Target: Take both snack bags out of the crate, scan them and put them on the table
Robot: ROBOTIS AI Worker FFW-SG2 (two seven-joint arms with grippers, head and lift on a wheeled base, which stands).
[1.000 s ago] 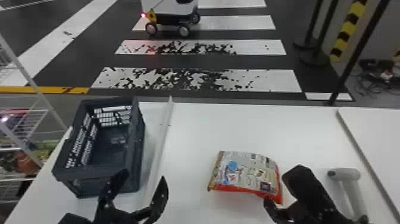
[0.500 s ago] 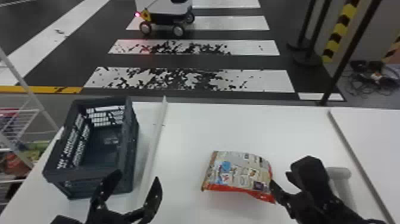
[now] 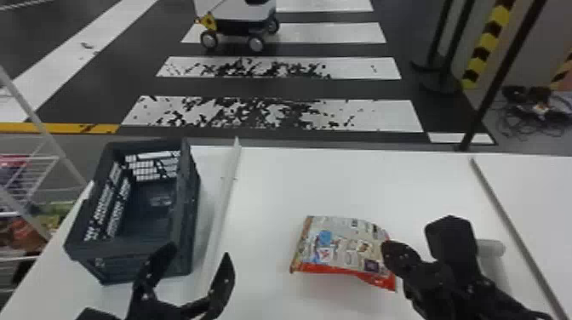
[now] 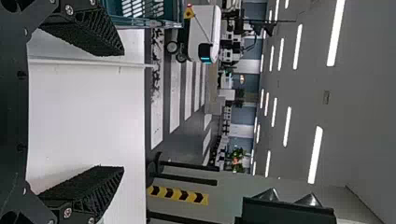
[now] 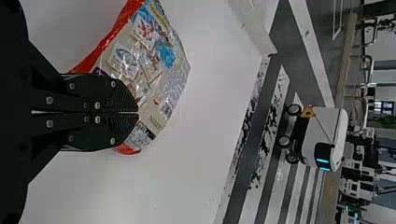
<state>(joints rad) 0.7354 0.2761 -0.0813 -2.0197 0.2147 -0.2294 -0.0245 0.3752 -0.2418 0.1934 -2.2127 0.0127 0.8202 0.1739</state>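
Head view, far left: white wire shelving (image 3: 36,158) stood off the worktop's (image 3: 298,191) left edge, goods on its tiers. Next, dark open-topped crate (image 3: 127,250), upright on the worktop, slotted sides. Left pincer (image 3: 198,251) sat at the crate's near right corner, fingers spread wide, gap between them vacant. Left wrist view agreed: the pincer (image 4: 123,111) gaped, ribbed pads (image 4: 88,30) well apart.

Just right of the crate, a pale raised strip (image 3: 221,208) ran lengthwise over the worktop. Beyond the strip, well apart from the crate, was the snack bag (image 3: 340,249), printed face up, red edge toward the robot.

Right pincer (image 3: 386,251) had its fingertips at the bag's right end. Right wrist view had the pincer (image 5: 138,113) closed, fingers together in front of the bag's printed side, nothing seen gripped; could not tell whether they touched it.

Farther right, a pale scanner (image 3: 491,249) lay partly behind the right arm. Last, a dark seam (image 3: 498,204) crossed the white surface. Past the far edge, a white wheeled robot (image 3: 234,15) stood on the striped floor (image 3: 357,115).
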